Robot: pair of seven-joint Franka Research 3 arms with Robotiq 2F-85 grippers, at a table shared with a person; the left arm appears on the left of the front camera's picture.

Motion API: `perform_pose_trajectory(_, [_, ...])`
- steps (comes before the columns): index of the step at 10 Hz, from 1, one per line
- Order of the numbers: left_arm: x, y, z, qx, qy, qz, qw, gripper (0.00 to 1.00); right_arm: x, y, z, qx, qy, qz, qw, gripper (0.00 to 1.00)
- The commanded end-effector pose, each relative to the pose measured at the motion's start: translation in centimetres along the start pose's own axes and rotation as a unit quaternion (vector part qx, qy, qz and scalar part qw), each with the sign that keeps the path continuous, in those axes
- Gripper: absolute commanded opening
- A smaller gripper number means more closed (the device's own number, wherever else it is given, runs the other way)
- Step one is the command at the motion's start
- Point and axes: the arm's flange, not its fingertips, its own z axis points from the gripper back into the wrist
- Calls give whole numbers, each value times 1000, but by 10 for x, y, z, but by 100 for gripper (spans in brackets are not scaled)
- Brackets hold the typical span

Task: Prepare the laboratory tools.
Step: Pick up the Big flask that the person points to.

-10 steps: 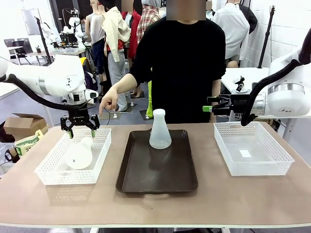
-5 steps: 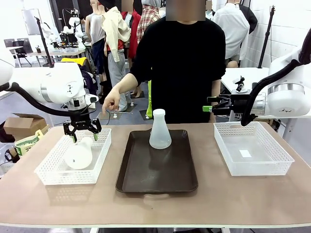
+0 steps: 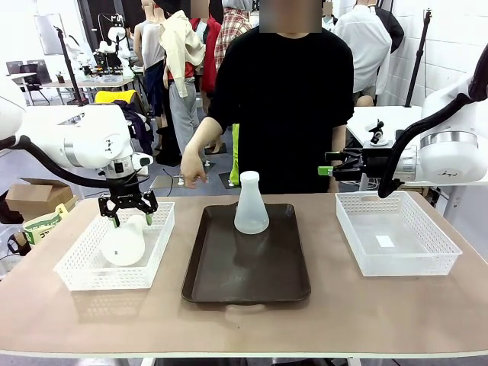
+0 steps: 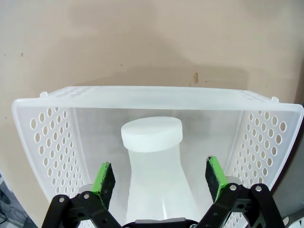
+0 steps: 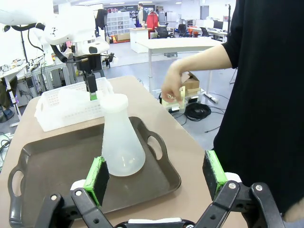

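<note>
A: Left end effector (image 4: 159, 176), state?

B: Jaws spread wide, holding nothing. It hangs point-down over the left basket (image 4: 156, 97). The green pads sit either side of the left flask (image 4: 152, 137), with a gap on both sides and no contact.

A: How does that flask lie?

B: Tipped over inside the basket, not standing. The wide base is low and toward the robot's side. The capped neck rises away toward the far side. From the wrist camera the long axis runs straight up the picture, between the pads. So the jaws stand across the neck, not along it.

A: The coming move?

B: My judgement is a short straight descent, then close on the neck just below the cap. No roll of the wrist looks needed. I cannot tell how steeply the flask leans, so depth is the uncertain part.

A: Other arm?

B: Right end effector (image 5: 156, 176) is also wide open and empty. It is held level above the far side of the tabletop (image 3: 381, 305). It points toward the middle flask (image 3: 251, 204), which stands upright on the brown tray (image 3: 244, 293). It is well apart from the left flask, so the left arm is plainly nearer.
</note>
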Motion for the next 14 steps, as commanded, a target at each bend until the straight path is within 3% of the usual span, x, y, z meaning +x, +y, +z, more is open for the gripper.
perform_pose_trajectory(1, [0, 4, -5, -16, -11, 3, 1000, 100, 0, 1, -1, -2, 3, -1, 1000, 100])
perform_pose_trajectory(10, [1, 2, -10, -7, -13, 13, 1000, 100, 0, 1, -1, -2, 3, -1, 1000, 100])
perform_pose_trajectory(14, [0, -2, -14, 22, -14, 18, 1000, 32, 0, 1, -1, -2, 3, -1, 1000, 100])
